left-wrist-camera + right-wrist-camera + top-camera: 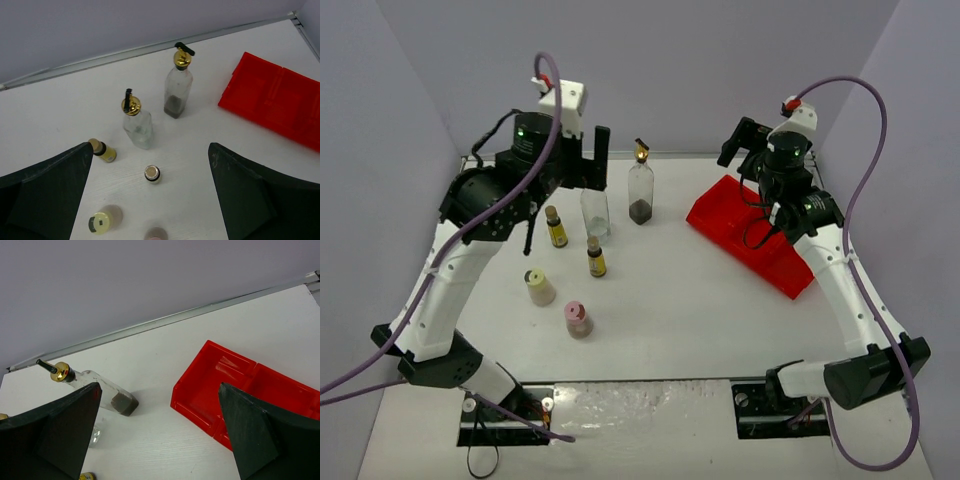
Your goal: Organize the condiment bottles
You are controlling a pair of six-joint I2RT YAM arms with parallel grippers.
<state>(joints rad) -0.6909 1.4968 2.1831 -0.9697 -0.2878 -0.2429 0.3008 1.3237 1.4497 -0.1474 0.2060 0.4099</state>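
Six condiment bottles stand on the white table left of centre. A tall glass bottle (640,192) with a gold spout and dark dregs stands at the back. A second tall clear bottle (595,212) is just left of it. Two amber bottles (556,228) (596,259), a squat cream bottle (539,288) and a squat pink bottle (578,319) stand nearer. My left gripper (584,158) is open and empty, held high above them; its view shows both tall bottles (177,84) (136,124). My right gripper (744,143) is open and empty above the red tray's far end.
The red compartmented tray (750,238) lies at the right, slanting from back centre to front right, and shows in the left wrist view (280,100) and the right wrist view (220,382). Grey walls close the table's back and sides.
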